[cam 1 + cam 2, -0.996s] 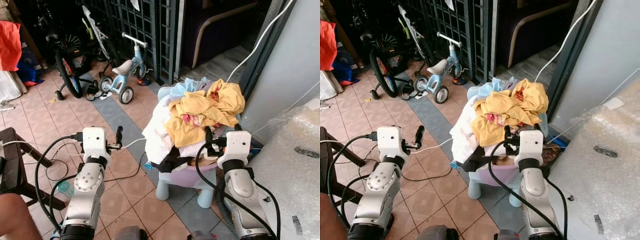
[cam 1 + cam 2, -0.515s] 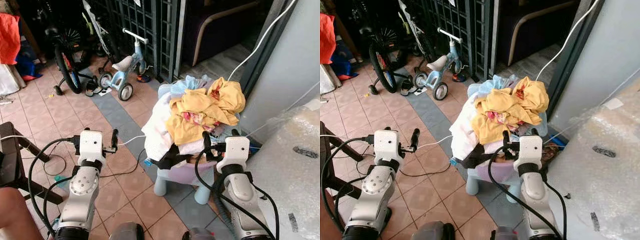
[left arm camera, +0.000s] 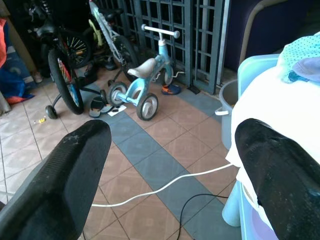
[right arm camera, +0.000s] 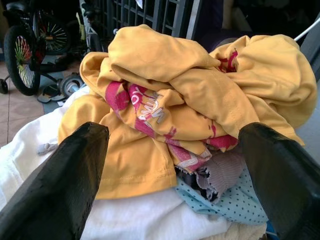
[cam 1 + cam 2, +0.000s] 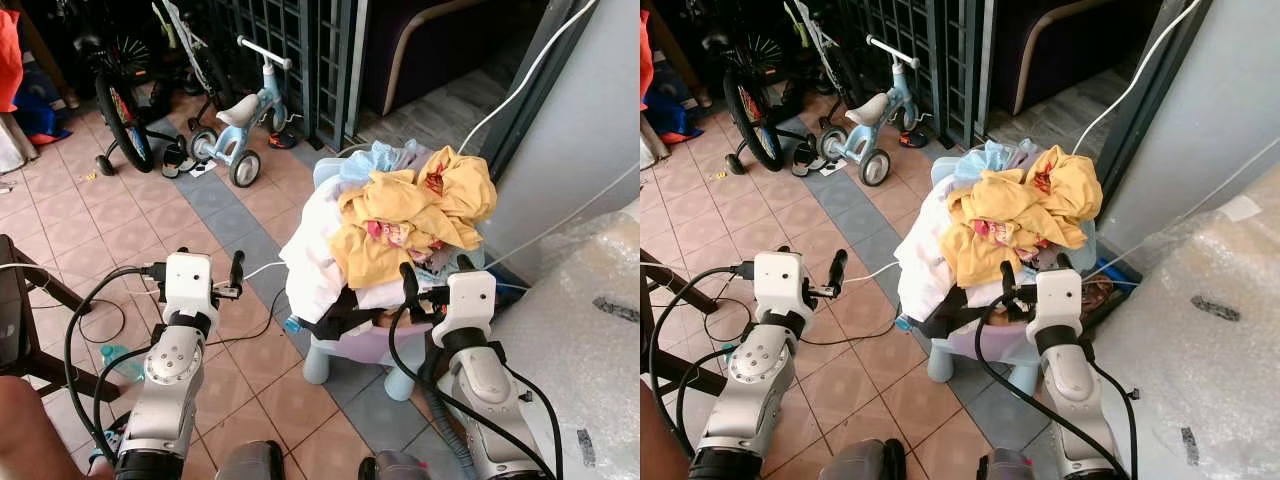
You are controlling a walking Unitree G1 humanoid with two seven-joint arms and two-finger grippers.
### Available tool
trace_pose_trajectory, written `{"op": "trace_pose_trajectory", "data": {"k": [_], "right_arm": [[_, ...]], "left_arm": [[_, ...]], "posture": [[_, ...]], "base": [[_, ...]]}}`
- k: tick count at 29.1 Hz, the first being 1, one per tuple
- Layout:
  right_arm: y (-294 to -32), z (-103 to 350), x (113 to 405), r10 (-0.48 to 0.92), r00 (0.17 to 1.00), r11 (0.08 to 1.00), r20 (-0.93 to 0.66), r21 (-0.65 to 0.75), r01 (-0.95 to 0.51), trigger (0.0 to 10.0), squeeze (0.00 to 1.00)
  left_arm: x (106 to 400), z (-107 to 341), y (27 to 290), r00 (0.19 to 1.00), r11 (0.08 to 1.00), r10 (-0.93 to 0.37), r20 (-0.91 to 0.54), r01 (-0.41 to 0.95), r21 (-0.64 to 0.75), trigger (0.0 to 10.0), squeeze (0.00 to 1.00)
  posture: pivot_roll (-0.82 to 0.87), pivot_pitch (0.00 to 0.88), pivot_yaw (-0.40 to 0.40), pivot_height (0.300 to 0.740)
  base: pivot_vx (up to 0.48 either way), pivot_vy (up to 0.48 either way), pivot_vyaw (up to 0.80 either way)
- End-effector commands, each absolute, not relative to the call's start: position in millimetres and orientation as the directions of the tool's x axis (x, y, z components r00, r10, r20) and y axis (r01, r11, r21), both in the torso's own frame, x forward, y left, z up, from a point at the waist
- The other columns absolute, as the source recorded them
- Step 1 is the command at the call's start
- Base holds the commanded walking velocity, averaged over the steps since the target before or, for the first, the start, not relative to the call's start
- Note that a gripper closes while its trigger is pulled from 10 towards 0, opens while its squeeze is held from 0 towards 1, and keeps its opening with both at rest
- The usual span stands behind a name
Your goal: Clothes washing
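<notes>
Clothes are piling over a mostly hidden basket; right gripper is hovering wide open facing them, left gripper pointing open beside.

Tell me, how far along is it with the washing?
Barely begun. The heap of clothes, topped by a crumpled yellow garment, sits untouched on the pale plastic stool. The right pincer is open, pointing at the heap; the left pincer is open over the tiled floor beside it, holding nothing. Grabbing, carrying and washing all remain.
</notes>
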State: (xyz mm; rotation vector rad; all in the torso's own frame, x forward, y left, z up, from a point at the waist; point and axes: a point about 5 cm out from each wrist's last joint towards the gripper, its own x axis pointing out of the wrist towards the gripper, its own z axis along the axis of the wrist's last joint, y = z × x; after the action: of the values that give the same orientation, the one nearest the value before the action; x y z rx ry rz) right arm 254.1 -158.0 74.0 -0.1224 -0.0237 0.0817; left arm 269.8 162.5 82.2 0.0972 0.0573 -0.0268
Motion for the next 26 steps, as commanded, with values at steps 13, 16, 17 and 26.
{"op": "trace_pose_trajectory", "data": {"k": [13, 16, 17, 26], "right_arm": [[-157.8, 77.6, 257.1, 0.099, 0.995, 0.987, 0.033, -0.127, -0.094, 10.0, 0.0], [-157.9, 78.1, 257.9, 0.099, 0.994, 0.987, 0.035, -0.132, -0.094, 10.0, 0.0], [-158.0, 78.2, 258.1, 0.099, 0.994, 0.987, 0.036, -0.134, -0.094, 10.0, 0.0], [-155.0, 80.6, 264.8, 0.11, 0.993, 0.982, 0.053, -0.159, -0.1, 10.0, 0.0]], "left_arm": [[271.5, 78.5, 160.8, 0.995, 0.995, -0.033, -0.091, 0.041, 0.086, 10.0, 0.0], [272.3, 78.3, 160.4, 0.995, 0.996, -0.035, -0.093, 0.043, 0.083, 10.0, 0.0], [272.6, 78.2, 160.3, 0.995, 0.996, -0.036, -0.094, 0.043, 0.083, 10.0, 0.0], [274.9, 79.2, 160.7, 0.996, 0.995, -0.018, -0.086, 0.027, 0.101, 10.0, 0.0]], "posture": [[-0.04, 0.108, 0.022, 0.74], [-0.04, 0.106, 0.021, 0.74], [-0.04, 0.104, 0.021, 0.74], [-0.03, 0.095, 0.017, 0.74]], "base": [[0.325, 0.0, 0.25], [0.337, 0.0, 0.0], [0.337, 0.0, 0.0], [0.176, 0.0, 0.0]]}}
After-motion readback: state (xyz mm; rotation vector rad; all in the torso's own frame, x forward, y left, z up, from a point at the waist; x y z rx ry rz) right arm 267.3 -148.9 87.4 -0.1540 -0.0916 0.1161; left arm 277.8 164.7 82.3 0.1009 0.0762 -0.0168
